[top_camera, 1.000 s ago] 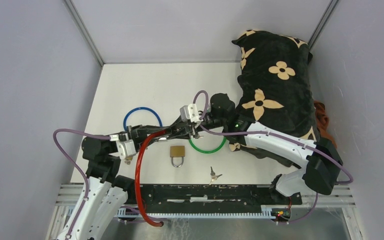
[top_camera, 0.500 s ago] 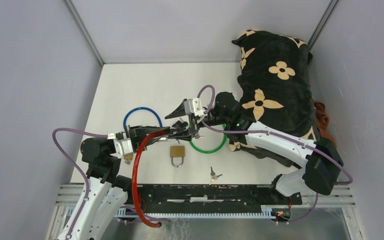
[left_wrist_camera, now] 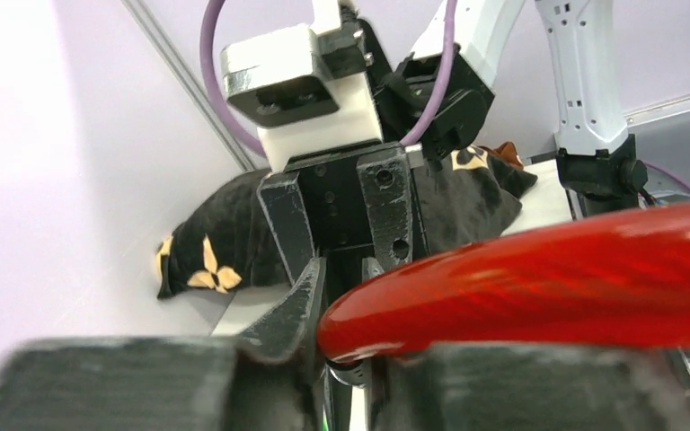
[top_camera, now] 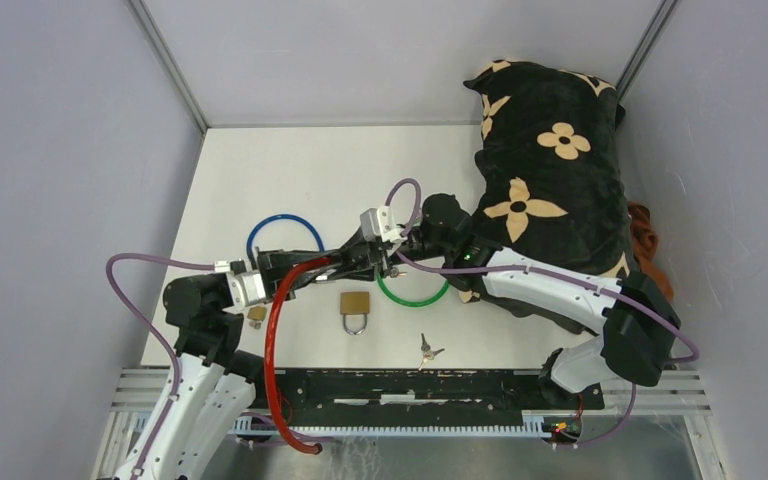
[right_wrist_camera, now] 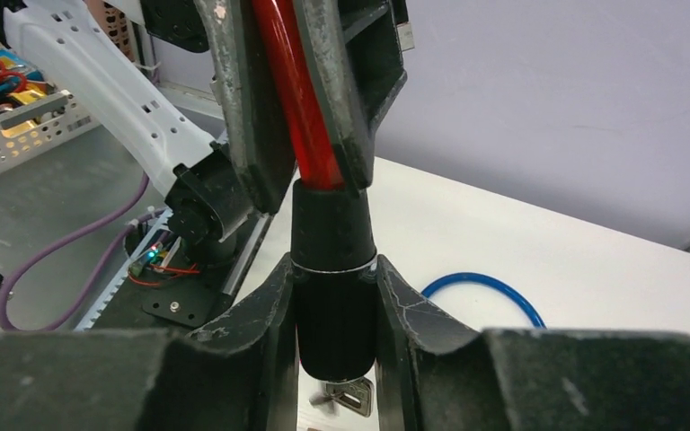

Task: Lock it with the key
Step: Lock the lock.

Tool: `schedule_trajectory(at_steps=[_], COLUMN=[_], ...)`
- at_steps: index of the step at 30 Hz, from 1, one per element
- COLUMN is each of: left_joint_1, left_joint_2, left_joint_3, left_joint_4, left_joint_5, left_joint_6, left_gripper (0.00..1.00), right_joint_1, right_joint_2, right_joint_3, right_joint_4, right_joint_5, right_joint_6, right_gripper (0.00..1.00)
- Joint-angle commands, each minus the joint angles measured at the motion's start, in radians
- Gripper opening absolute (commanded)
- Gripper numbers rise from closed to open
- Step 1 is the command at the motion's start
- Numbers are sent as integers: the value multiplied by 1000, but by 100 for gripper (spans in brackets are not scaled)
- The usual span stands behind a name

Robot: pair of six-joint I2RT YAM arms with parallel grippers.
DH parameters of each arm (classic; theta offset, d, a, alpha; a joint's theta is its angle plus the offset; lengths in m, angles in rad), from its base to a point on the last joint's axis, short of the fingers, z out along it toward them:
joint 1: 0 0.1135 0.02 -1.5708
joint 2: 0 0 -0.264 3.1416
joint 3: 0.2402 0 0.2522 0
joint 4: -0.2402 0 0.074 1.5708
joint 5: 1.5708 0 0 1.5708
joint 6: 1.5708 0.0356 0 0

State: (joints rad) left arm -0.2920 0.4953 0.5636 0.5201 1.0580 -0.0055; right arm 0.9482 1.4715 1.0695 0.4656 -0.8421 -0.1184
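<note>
Red cable lock (top_camera: 276,335) is held between both arms above the table (top_camera: 260,170). The left gripper (right_wrist_camera: 310,153) pinches the cable, and the right gripper (right_wrist_camera: 334,305) is pressed onto the black barrel end (right_wrist_camera: 332,260). Half a second ago the right jaws stood spread and backed off; now they are clamped again, so this looks like a regrip. The keys (top_camera: 427,350) lie untouched near the front edge, so the keying step is likely still ahead.

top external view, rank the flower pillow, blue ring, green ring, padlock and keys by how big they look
1. flower pillow
2. blue ring and green ring: about alike, and the green one is partly hidden by the arms, so no ranking between them
3. padlock
4. keys
</note>
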Motion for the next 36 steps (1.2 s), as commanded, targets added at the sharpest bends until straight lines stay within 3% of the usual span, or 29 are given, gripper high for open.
schedule_trajectory(at_steps=[1, 2, 3, 6, 9, 12, 16, 19, 25, 28, 33, 36], left_joint_1=[-4, -4, -4, -4, -4, -4, -4, -4, -4, -5, -4, -10], left_joint_2=[-15, -21, -27, -51, -51, -19, 14, 51, 97, 89, 121, 168], left_joint_3=[0, 4, 5, -20, -53, -47, 22, 129, 198, 248, 363, 375], left_joint_4=[-83, -122, -170, -350, -547, -630, -630, -625, -484, -501, -739, -806], left_joint_5=[-75, -92, -112, -208, -295, -421, -592, -597, -876, -710, -124, -125], left_joint_6=[-50, -33, -10, 73, 174, 200, 121, 76, 223, 264, 216, 177], left_gripper=[35, 54, 66, 82, 82, 75, 71, 71, 69, 69, 70, 76], right_joint_1=[-35, -48, -65, -109, -155, -196, -249, -279, -290, -290, -290, -288], right_joint_2=[-98, -127, -148, -213, -270, -324, -381, -416, -445, -431, -422, -423], right_joint_3=[-79, -122, -162, -244, -288, -286, -245, -194, -102, -71, -73, -78], right_joint_4=[137, 163, 190, 204, 169, 91, -68, -184, -378, -461, -510, -518], right_joint_5=[152, 183, 209, 266, 310, 363, 479, 592, 754, 749, 694, 548], right_joint_6=[16, 23, 33, 36, 22, -23, -103, -179, -312, -333, -324, -328], right_gripper=[0, 0, 0, 0, 0, 0, 0, 0, 0, 0, 0, 0])
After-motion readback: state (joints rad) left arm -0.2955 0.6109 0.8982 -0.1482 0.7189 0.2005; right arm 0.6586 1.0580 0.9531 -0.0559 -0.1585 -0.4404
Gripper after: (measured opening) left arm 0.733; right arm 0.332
